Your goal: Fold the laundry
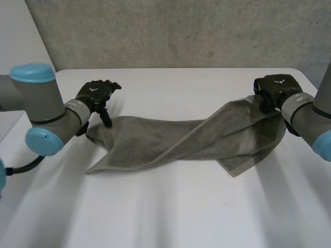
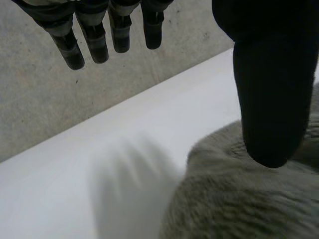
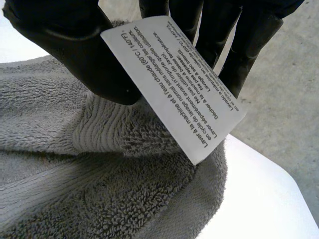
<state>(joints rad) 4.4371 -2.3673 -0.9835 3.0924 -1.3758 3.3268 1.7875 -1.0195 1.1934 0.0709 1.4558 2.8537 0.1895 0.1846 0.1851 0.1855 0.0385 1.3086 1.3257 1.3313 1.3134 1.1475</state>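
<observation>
the right hand (image 1: 276, 89) is closed in a pinch: in its wrist view the black thumb (image 3: 65, 45) presses from one side and the fingers (image 3: 249, 45) from the other on a bunched corner of the grey terry-cloth towel (image 3: 99, 189). a white rectangular care label (image 3: 174, 89) printed with small black text sticks out of the pinch, slanting across the fingers. in the head view this hand sits at the far right side of the white table (image 1: 170, 212) and holds that end of the towel (image 1: 170, 138) raised off the surface, so the cloth hangs down from it in a sloping sheet whose lower corner rests on the table. the left hand (image 1: 95, 94) is open and holds nothing: in its wrist view the fingers (image 2: 94, 45) are straight and spread, well apart from the thumb (image 2: 269, 99), with bare table (image 2: 75, 174) beneath them. the thumb points down over the rounded end of the towel (image 2: 234, 199); i cannot tell whether its tip touches the pile. in the head view the left hand hovers just at the towel's left end, toward the far side of the table. between the two hands the towel stretches across the table's middle in a long, twisted, partly doubled band, its left part lying flat with one pointed corner reaching toward the near edge. the grey left arm (image 1: 46, 111) and right arm (image 1: 310, 116), both with light-blue caps, come in from either side, and a grey concrete wall (image 1: 170, 31) stands behind the table.
</observation>
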